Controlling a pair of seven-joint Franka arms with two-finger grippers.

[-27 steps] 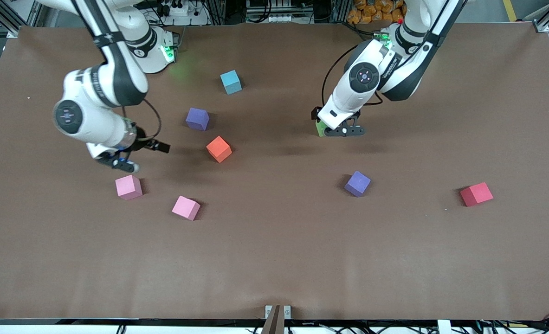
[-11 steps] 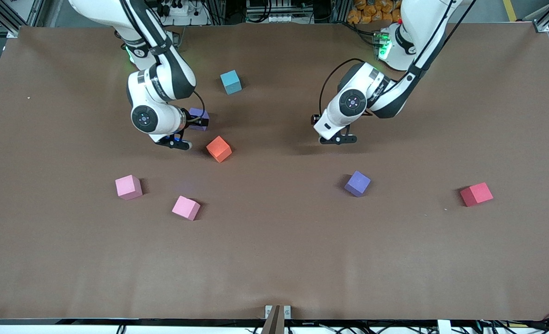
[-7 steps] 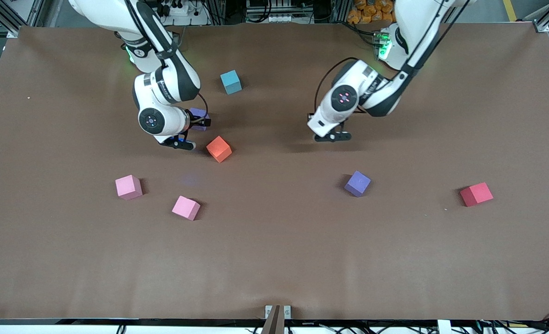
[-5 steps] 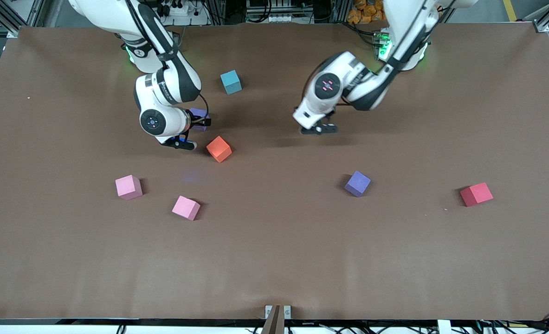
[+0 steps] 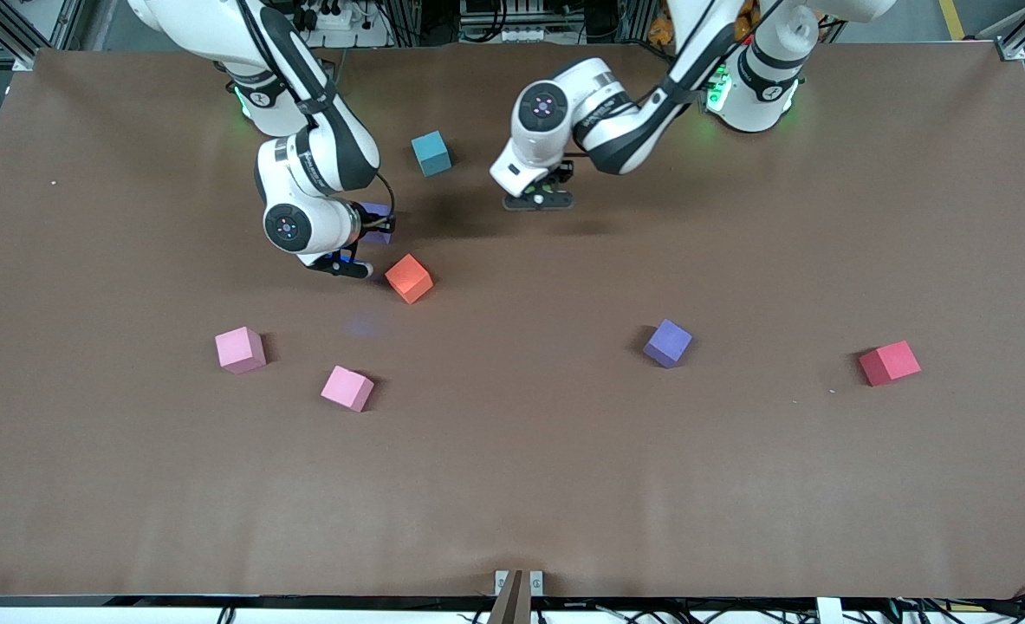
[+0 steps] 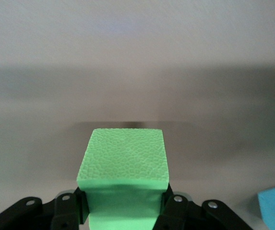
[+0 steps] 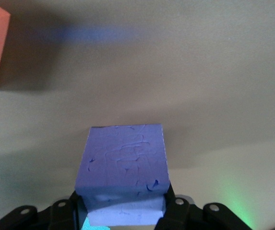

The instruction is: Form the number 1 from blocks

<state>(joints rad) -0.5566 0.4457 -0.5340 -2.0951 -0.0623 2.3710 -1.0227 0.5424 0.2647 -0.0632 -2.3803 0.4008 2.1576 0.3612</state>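
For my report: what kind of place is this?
Probably a robotics lab: a brown-covered table with scattered foam blocks, an aluminium frame at its corner, power strips and cables by the arms' bases.

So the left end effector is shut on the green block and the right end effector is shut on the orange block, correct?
Not quite. The left end effector does grip the green block, but the right end effector is shut on a purple block, as the right wrist view shows. The orange block sits free on the table beside it.
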